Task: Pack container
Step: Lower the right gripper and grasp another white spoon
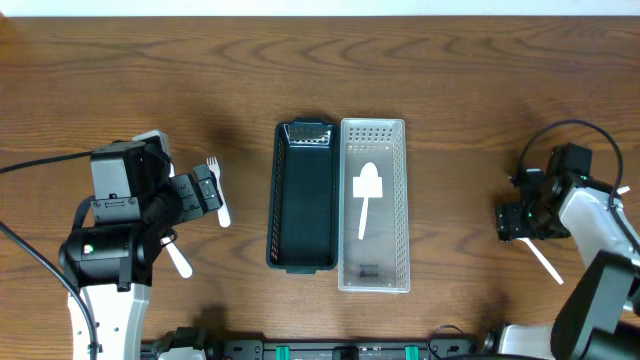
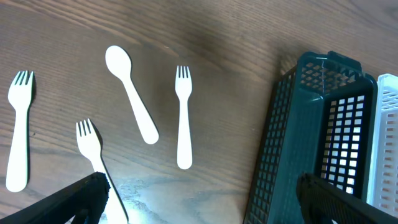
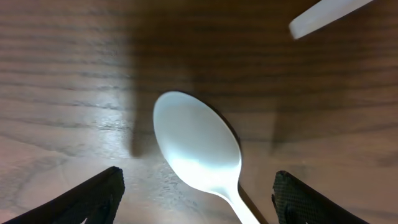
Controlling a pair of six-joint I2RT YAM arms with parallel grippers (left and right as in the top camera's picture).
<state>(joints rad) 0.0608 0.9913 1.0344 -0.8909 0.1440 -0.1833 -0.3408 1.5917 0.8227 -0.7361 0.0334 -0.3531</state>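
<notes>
A dark green mesh basket (image 1: 303, 195) and a clear mesh basket (image 1: 374, 205) stand side by side mid-table. One white spoon (image 1: 366, 195) lies in the clear basket. My left gripper (image 2: 202, 202) is open above the table beside the green basket (image 2: 292, 137). In front of it lie a white spoon (image 2: 130, 93) and three white forks (image 2: 183, 118), (image 2: 93, 155), (image 2: 18, 130). My right gripper (image 3: 199, 199) hangs low at the table's right, open. A white spoon (image 3: 199, 146) lies on the wood between its fingers (image 3: 87, 196), untouched.
A second white utensil handle (image 3: 326, 15) pokes in at the top right of the right wrist view. The clear basket's wall (image 2: 387, 143) shows behind the green one. A white handle (image 1: 178, 258) lies under the left arm.
</notes>
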